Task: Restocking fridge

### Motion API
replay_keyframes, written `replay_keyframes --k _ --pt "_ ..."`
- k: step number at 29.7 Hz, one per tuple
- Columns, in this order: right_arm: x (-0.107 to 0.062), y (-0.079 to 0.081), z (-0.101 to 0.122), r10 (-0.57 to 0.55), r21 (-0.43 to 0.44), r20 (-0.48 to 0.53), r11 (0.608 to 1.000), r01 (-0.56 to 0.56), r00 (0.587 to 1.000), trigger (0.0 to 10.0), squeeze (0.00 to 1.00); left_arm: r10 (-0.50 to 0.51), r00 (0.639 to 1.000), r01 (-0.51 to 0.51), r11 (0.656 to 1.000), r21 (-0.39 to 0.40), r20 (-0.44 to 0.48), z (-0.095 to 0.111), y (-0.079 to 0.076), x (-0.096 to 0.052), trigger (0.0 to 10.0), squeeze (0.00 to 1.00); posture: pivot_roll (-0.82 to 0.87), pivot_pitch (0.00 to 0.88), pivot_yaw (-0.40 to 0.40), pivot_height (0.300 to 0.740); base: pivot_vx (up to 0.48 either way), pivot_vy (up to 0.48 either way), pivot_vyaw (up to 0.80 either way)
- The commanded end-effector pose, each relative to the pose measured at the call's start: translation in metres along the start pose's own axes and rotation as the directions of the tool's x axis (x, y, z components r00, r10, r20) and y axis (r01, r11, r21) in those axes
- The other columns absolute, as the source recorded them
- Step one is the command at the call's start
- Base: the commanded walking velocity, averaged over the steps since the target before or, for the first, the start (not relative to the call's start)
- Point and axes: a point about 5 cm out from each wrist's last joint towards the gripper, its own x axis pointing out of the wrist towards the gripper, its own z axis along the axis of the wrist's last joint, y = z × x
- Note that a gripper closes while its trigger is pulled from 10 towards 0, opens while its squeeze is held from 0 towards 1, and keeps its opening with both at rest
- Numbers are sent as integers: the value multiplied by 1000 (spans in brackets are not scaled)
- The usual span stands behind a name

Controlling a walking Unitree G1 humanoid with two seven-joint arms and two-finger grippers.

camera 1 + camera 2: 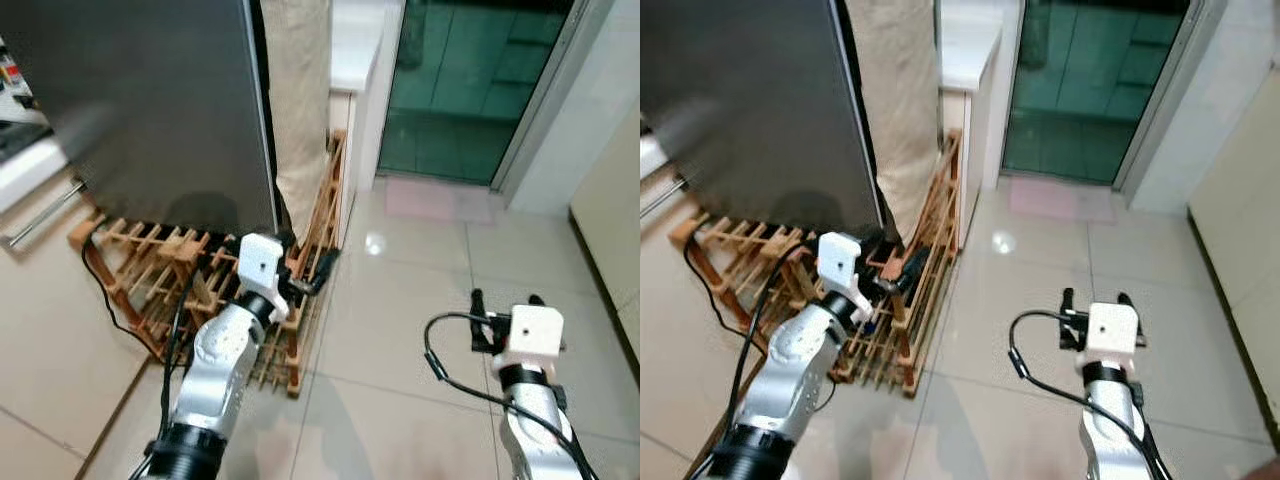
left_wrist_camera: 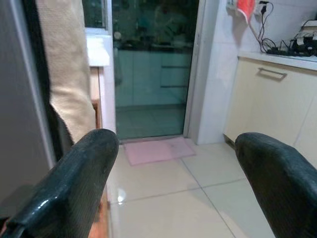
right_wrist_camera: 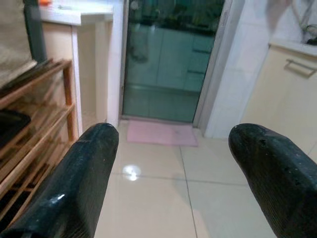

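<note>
We see two pincers, both spread wide and empty: the left pincer (image 1: 312, 268) over one wooden rack (image 1: 150, 270), the right pincer (image 1: 505, 302) above floor tiles (image 1: 400, 330). Ahead, its wrist view reveals one pink mat (image 3: 161, 133).

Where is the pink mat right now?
In the left eye view, the pink mat lies on the tiled floor ahead, right of the wooden rack, directly before the glass door.

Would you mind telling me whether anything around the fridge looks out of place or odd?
A wooden rack stands upright on the floor beneath the grey fridge door, and a beige cloth hangs beside the door's edge. The left gripper is open over the rack; the right gripper is open above bare tiles.
</note>
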Motion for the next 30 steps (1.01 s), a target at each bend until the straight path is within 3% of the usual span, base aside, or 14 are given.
replay_keyframes --k 1,7,10,13,25,30 --pt "3 -2 1 -5 -10 9 1000 5 1000 10000 0 3 1000 -3 1000 2 25 5 -1 1 10000 0 39 0 7 740 480 0 0" --pt "2 -2 10 -4 6 37 1000 4 999 10000 0 62 997 -63 998 10 52 10 6 -2 10000 0 39 0 8 740 480 0 0" --pt "-15 2 23 54 3 71 999 -55 996 10000 0 130 990 -131 991 15 56 15 20 -5 10000 0 44 0 1 740 480 0 0" --pt "-25 5 20 98 -14 59 995 -98 993 10000 0 149 989 -150 988 38 21 10 24 -6 10000 0 41 0 -1 740 480 0 0" --pt "-16 10 21 78 -2 49 997 -78 996 10000 0 208 978 -207 978 32 -3 14 24 2 10000 0 36 0 9 740 72 0 0" --pt "-12 6 20 66 -4 47 998 -66 997 10000 0 246 969 -244 969 44 -27 23 26 17 10000 0 33 0 17 740 0 0 0"
